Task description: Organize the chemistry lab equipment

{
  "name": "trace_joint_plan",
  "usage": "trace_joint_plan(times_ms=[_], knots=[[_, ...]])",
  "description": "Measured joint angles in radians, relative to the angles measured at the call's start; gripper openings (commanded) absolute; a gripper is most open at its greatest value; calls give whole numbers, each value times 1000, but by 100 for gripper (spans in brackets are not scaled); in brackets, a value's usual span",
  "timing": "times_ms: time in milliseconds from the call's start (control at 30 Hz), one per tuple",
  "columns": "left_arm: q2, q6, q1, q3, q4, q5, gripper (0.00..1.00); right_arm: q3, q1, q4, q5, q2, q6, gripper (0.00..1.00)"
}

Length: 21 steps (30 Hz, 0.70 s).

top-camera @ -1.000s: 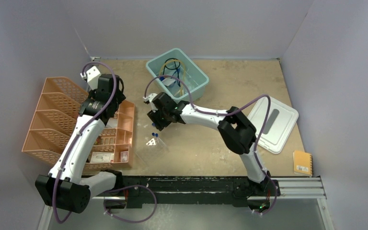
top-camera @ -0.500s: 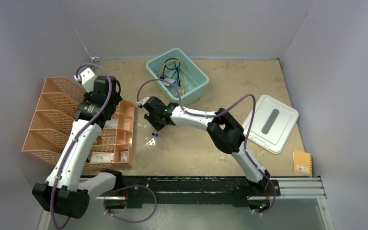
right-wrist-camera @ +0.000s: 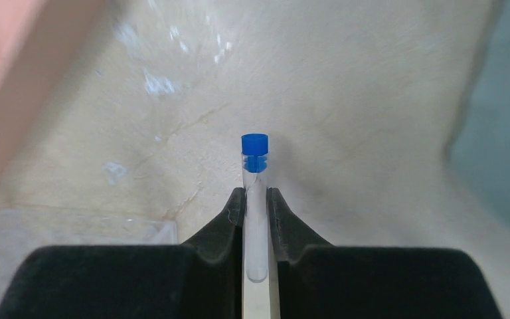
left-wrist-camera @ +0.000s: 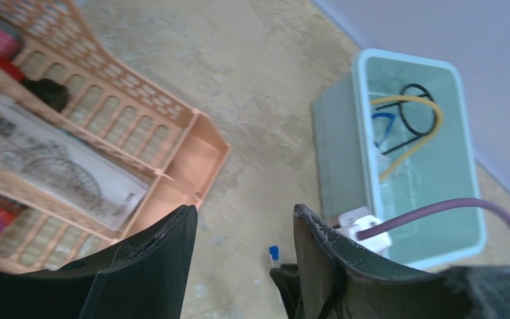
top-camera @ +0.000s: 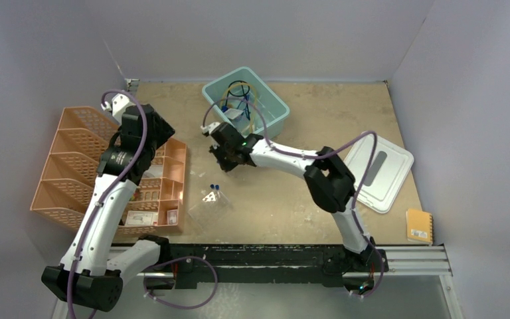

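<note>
In the right wrist view my right gripper (right-wrist-camera: 256, 193) is shut on a clear blue-capped tube (right-wrist-camera: 255, 174), its cap sticking out past the fingertips. From above, that gripper (top-camera: 228, 155) hangs between the teal bin (top-camera: 276, 106) and the clear rack (top-camera: 207, 207). The rack holds two more blue-capped tubes (top-camera: 215, 188) beside a white triangle (top-camera: 208, 197). The bin holds the black ring stand (left-wrist-camera: 417, 109), amber tubing (left-wrist-camera: 426, 126) and blue-framed glasses (left-wrist-camera: 382, 126). My left gripper (left-wrist-camera: 242, 219) is open and empty above the organizer's far right corner.
The orange mesh organizer (top-camera: 73, 166) with small items fills the left side. The pale grey bin lid (top-camera: 378, 169) lies at the right, an orange notepad (top-camera: 420, 226) near the front right corner. Grey walls close in on three sides.
My right gripper shut on a blue-capped tube at the rack, then moved back and right toward the bin with it. My left gripper rose and opened a little.
</note>
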Motion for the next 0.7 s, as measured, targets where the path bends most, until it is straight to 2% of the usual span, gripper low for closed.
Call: trace_joint_plan(times_ms=[233,367,500,600,700], knots=[[2,30,0,-17,168,212,56,-10,-80,82,-78,-253,6,7],[13,58,0,-32,322,425,56,-12,-112,134,-126,-391,26,7],[81,59,-3,-34,481,702,55,-39,-163,185,-182,-493,69,8],[151,58,-47,-41,563,827,54,-69,-211,210,-203,-539,112,9],[204,65,-142,-47,600,894,54,-109,-257,235,-212,-570,165,9]])
